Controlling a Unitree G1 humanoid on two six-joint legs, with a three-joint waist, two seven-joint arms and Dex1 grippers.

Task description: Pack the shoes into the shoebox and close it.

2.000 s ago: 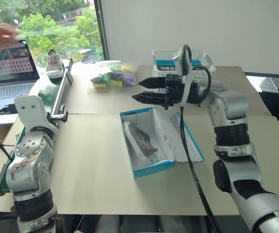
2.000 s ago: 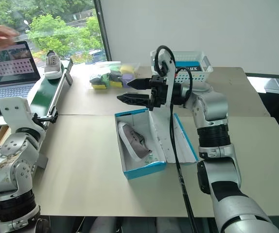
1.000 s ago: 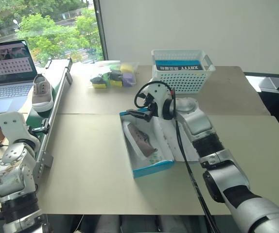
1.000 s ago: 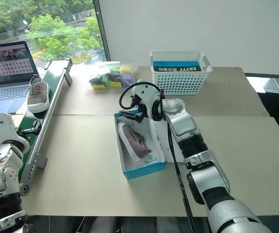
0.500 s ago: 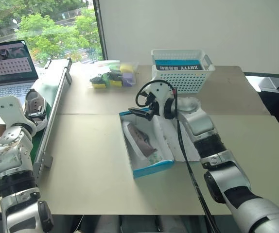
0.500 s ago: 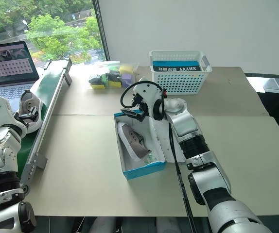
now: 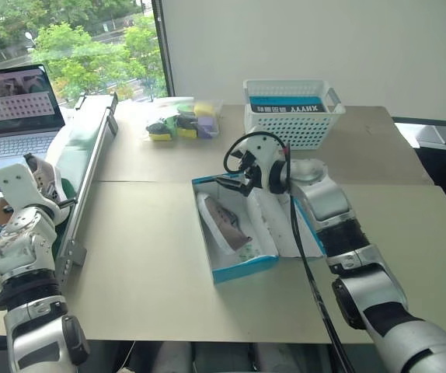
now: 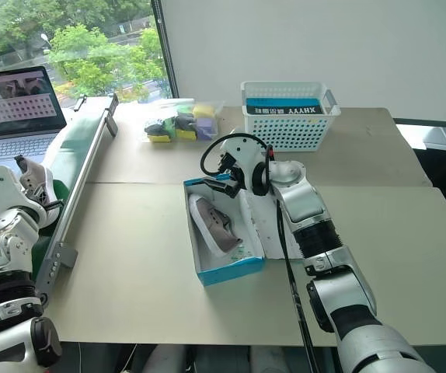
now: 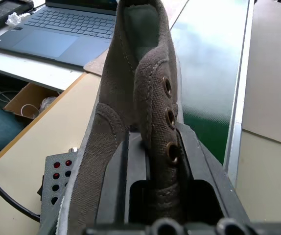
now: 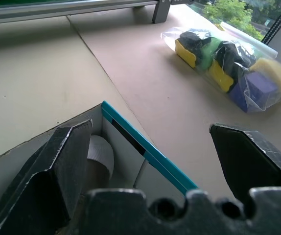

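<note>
Packing at the half-way stage. One of the shoes (image 7: 224, 223) already lies inside the open shoebox (image 7: 242, 269), along its left wall with the sole side against that wall; the box rests on the tabletop (image 7: 145, 264) with its lid (image 7: 289, 225) folded flat to the right. The second shoe (image 9: 135, 103) is off to the robot's left, at the green conveyor (image 7: 74, 159) beside the tabletop, where the left claw (image 9: 152, 161) is clamped on its eyelet edge, the fingers pinching the canvas between them. The right claw (image 10: 150, 147) hovers at the far rim of the box with its fingers spread wide, holding nothing.

Judged from this layout, what is left: carrying the second shoe across to the box, laying it in the free white space beside the first, then swinging the lid over and pressing it closed. No closing has begun.

Count:
- shoes, two (one boxed, one gripped);
- shoebox, one;
- white perforated basket (image 7: 293, 124), one, at the far edge, with a blue item inside;
- clear bag of coloured blocks (image 7: 178, 120), one;
- laptop (image 7: 9, 116), one, beyond the conveyor.
</note>
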